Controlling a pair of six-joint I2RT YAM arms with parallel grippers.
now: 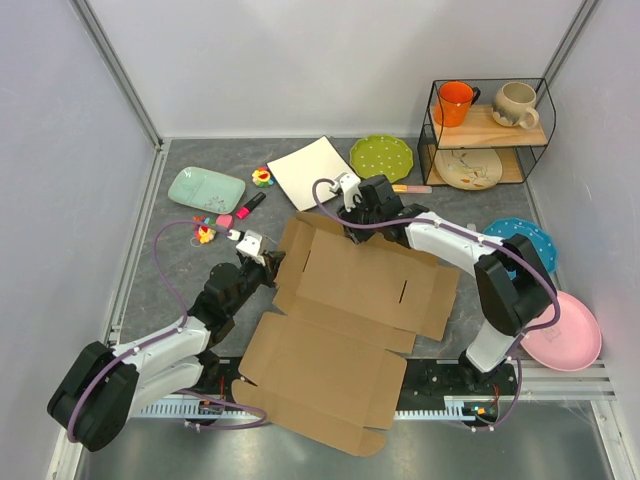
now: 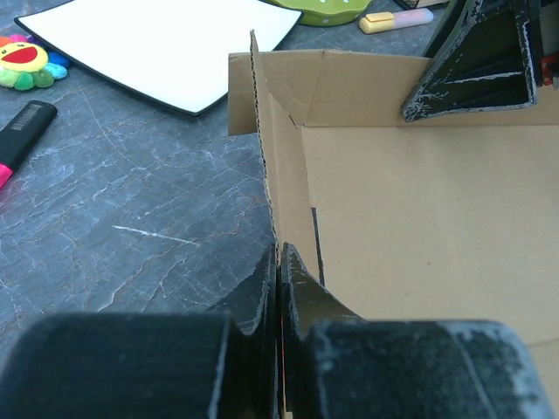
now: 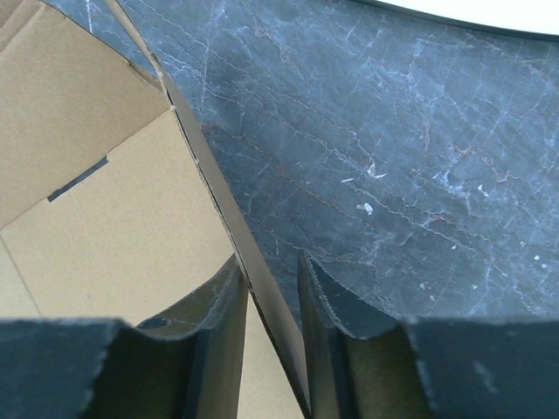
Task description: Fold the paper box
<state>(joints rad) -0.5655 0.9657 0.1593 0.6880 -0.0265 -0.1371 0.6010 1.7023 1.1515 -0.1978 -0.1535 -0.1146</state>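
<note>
Box (image 1: 345,300): brown cardboard, spread mostly flat mid-table between the arms, left and far flaps raised. Left gripper (image 2: 279,266): pinched tight on upright left flap. Right gripper (image 3: 269,271): narrowly parted, straddling far flap edge, gap showing beside card. White plate (image 1: 312,172): just beyond box.

White plate (image 1: 313,172) just beyond paper box (image 1: 350,300)

Plain brown box (image 1: 345,290) on dark grey, white-veined table (image 1: 210,155). White dots on green plate (image 1: 381,157) and blue plate (image 1: 535,240). Solid pink plate (image 1: 570,335), orange mug (image 1: 455,102), white plate (image 1: 313,172).
</note>
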